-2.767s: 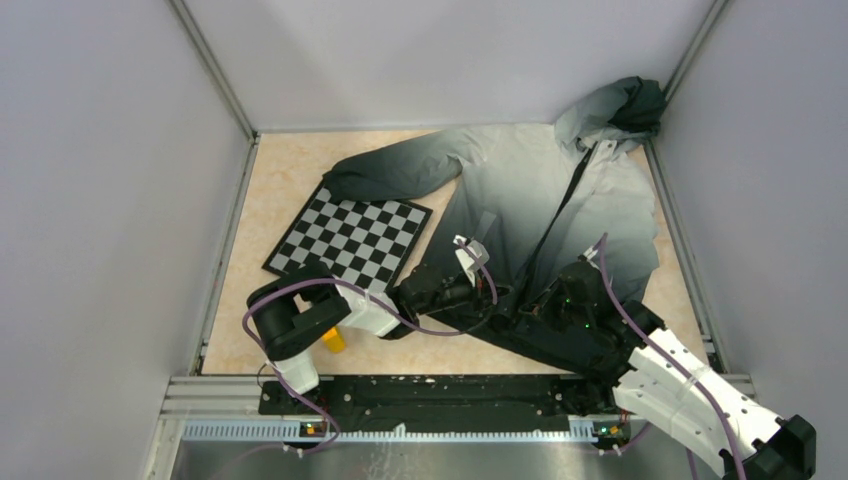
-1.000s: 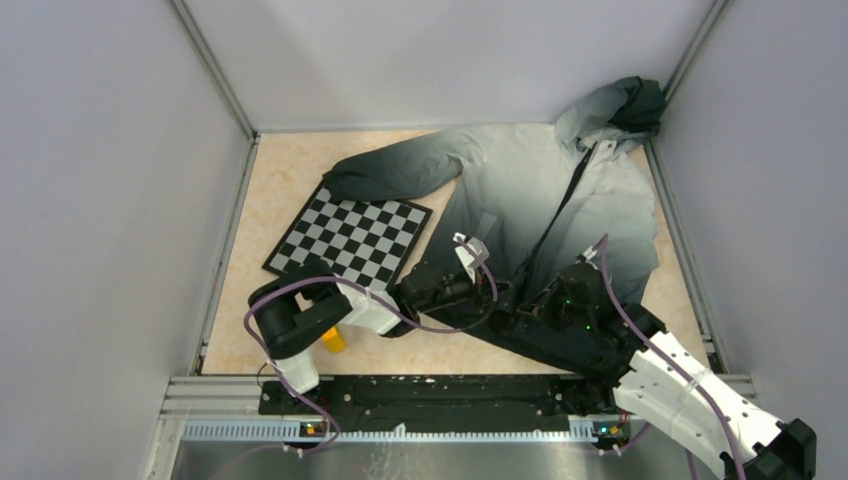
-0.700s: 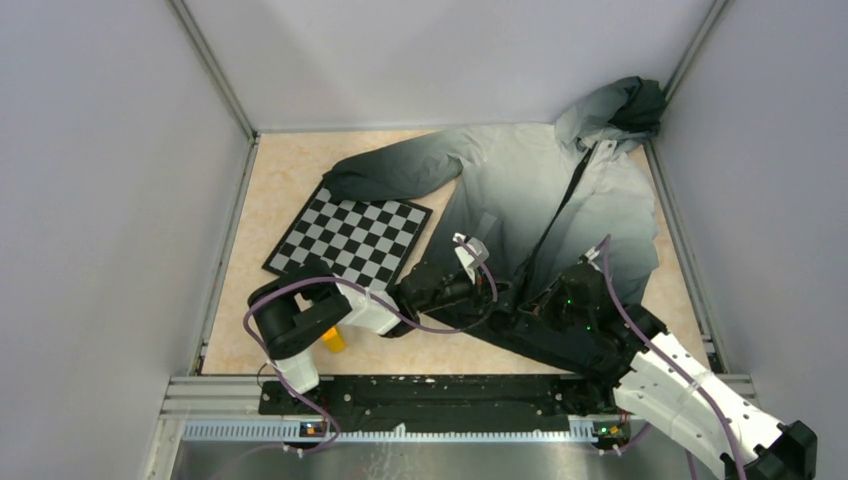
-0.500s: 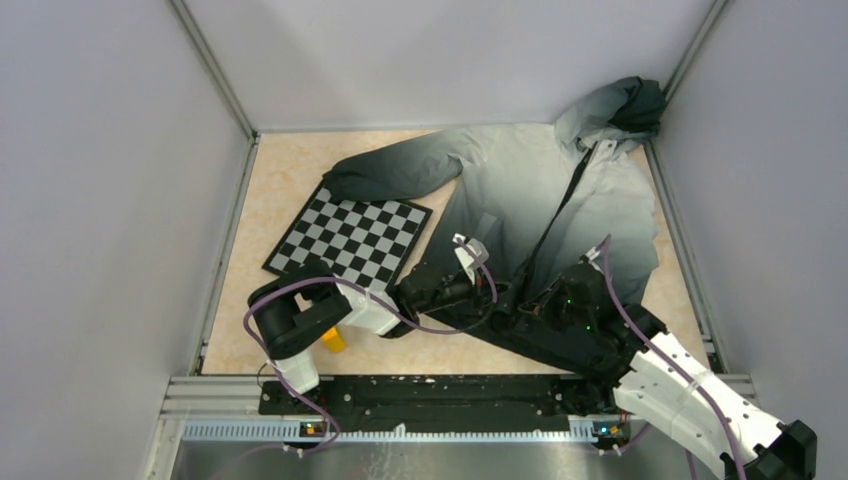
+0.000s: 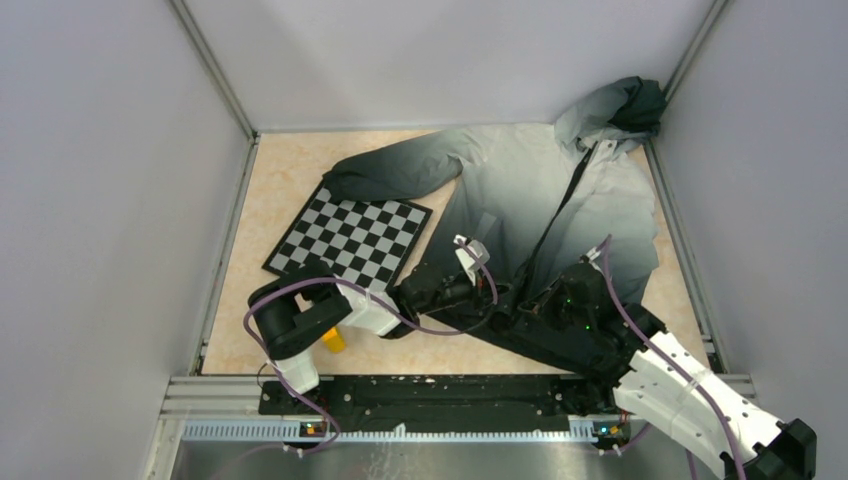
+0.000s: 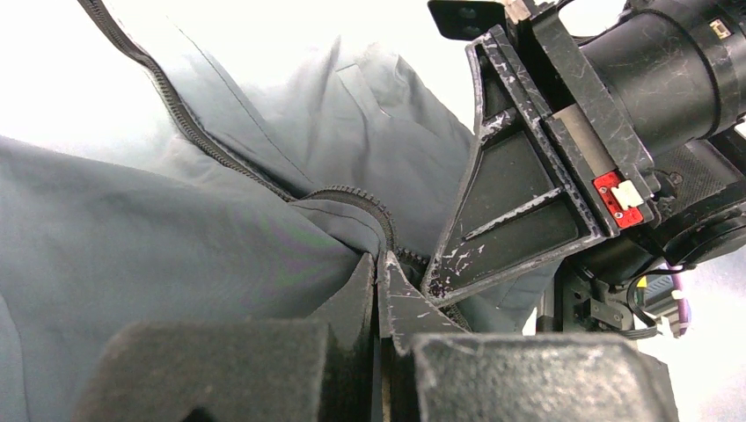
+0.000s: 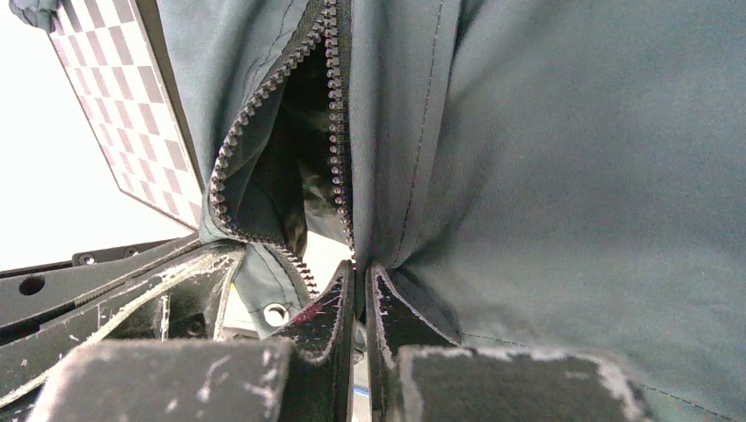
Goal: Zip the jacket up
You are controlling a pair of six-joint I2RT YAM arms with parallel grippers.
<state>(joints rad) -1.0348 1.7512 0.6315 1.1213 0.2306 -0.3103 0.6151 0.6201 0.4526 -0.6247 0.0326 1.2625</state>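
Note:
The jacket point(image 5: 540, 190) lies spread on the table, hood at the back right, black hem toward the arms, its dark front zipper point(image 5: 553, 225) unzipped. My left gripper point(image 5: 503, 300) is shut on the hem's left zipper edge point(image 6: 369, 211). My right gripper point(image 5: 535, 305) is shut on the right zipper edge point(image 7: 339, 158), fabric pinched between its jaws. The two grippers sit close together at the hem. In the right wrist view the zipper teeth spread open above my fingers point(image 7: 321, 321).
A black-and-white checkerboard point(image 5: 348, 238) lies left of the jacket. A small yellow object point(image 5: 334, 341) sits near the left arm's base. Grey walls close in the table on three sides; the metal rail point(image 5: 430, 395) runs along the near edge.
Almost nothing: both grippers stay shut on the jacket hem; the right gripper has shifted very slightly.

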